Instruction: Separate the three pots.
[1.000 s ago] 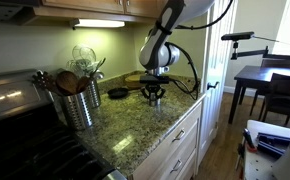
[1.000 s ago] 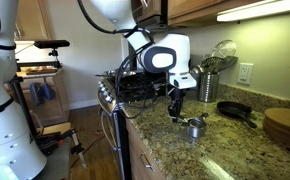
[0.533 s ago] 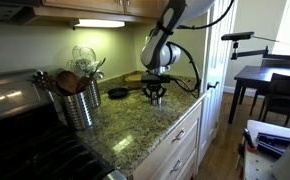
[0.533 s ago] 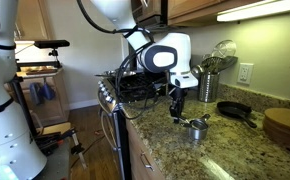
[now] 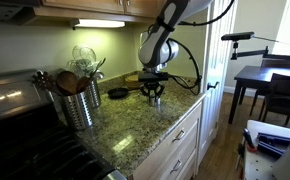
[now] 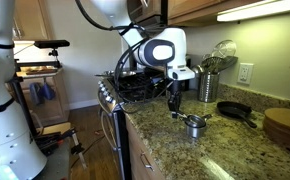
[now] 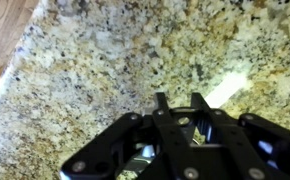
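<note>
Small shiny silver pots (image 6: pixel 193 123) sit together on the speckled granite counter (image 6: pixel 225 150). My gripper (image 6: pixel 173 102) hangs just beside them, a little above the counter, and also shows over the counter's middle (image 5: pixel 153 99). In the wrist view the gripper (image 7: pixel 179 100) is shut, with a grey metal part caught between its fingers. A shiny pot (image 7: pixel 148 151) shows under the linkage, mostly hidden by it. From these views I cannot tell how many pots are in the group on the counter.
A tall ribbed steel canister (image 5: pixel 80 101) with wooden spoons stands near the stove (image 5: pixel 15 120). A black skillet (image 6: pixel 235 110) and a round wooden board (image 6: pixel 283 125) lie further along the counter. The counter's front edge (image 5: pixel 175 120) runs close to the gripper.
The gripper has risen slightly, staying shut throughout.
</note>
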Controlling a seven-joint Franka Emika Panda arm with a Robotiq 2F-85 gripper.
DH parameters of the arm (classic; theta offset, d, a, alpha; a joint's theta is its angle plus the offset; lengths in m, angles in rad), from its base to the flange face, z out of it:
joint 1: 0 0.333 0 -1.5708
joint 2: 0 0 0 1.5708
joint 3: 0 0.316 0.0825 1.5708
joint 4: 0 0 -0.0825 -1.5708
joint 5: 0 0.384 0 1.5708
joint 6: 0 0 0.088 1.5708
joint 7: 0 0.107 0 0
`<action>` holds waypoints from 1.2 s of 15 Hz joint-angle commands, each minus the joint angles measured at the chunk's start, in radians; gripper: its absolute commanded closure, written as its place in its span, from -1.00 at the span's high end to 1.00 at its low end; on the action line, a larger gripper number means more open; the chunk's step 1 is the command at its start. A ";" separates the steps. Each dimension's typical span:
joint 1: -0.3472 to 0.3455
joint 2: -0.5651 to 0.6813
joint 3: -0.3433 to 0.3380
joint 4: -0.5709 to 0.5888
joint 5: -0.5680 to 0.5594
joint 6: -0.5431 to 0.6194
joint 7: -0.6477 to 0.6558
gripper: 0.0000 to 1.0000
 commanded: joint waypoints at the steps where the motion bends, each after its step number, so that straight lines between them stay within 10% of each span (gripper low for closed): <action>1: 0.023 -0.062 -0.014 -0.023 -0.049 -0.049 0.053 -0.60; 18: 0.061 -0.093 0.041 -0.001 -0.091 -0.080 0.085 -0.62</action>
